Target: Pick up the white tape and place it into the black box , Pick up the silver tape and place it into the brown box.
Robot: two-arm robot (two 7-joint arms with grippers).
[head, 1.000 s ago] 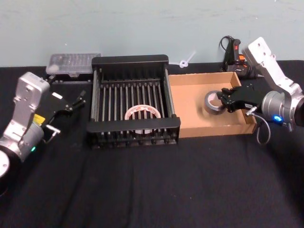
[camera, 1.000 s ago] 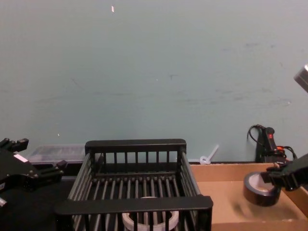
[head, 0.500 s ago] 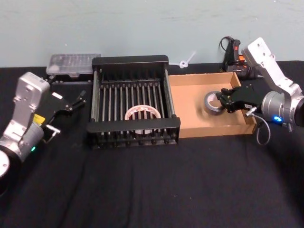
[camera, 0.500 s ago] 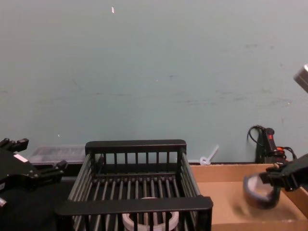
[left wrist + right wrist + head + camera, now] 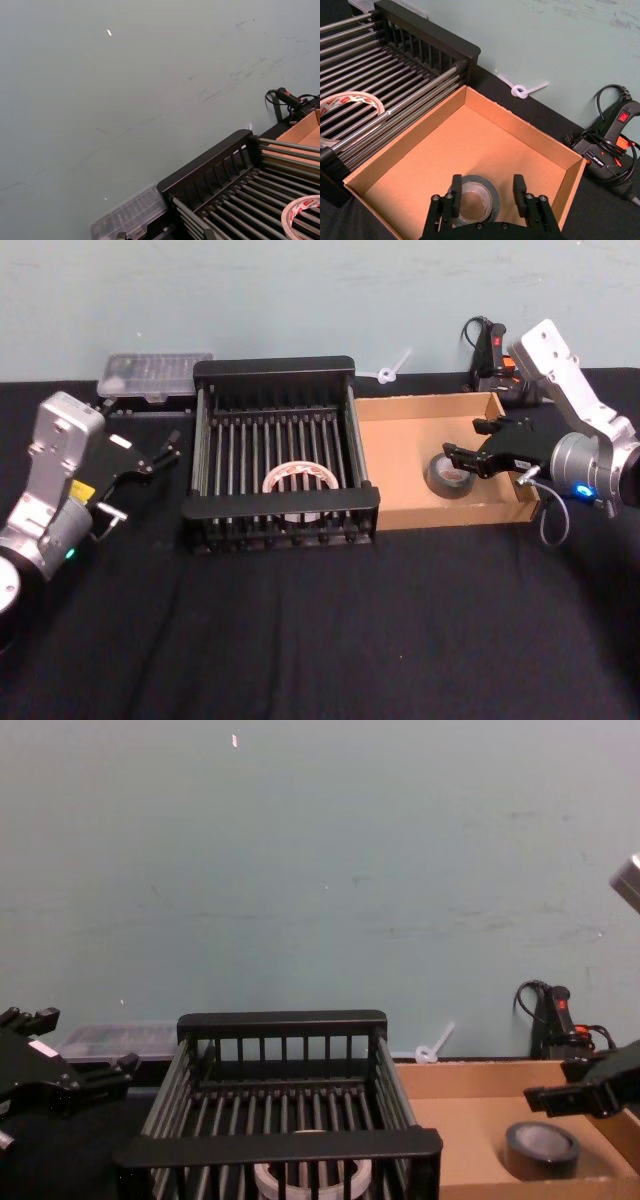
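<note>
Two rolls of tape are counted: one white tape [image 5: 301, 478] at centre frame and one silver tape [image 5: 450, 475] at centre right. Two boxes are seen, one black box [image 5: 275, 370] and one brown box [image 5: 400, 445]. Two grippers are counted, the left gripper [image 5: 160, 453] and the right gripper [image 5: 468, 445]. One clear plastic case [image 5: 156, 375] and one glue gun [image 5: 495, 348] are seen along the top.

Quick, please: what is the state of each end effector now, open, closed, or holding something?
Left end effector: open, holding nothing, parked left of the black box.
Right end effector: open, empty, above the silver tape lying in the brown box.
</note>
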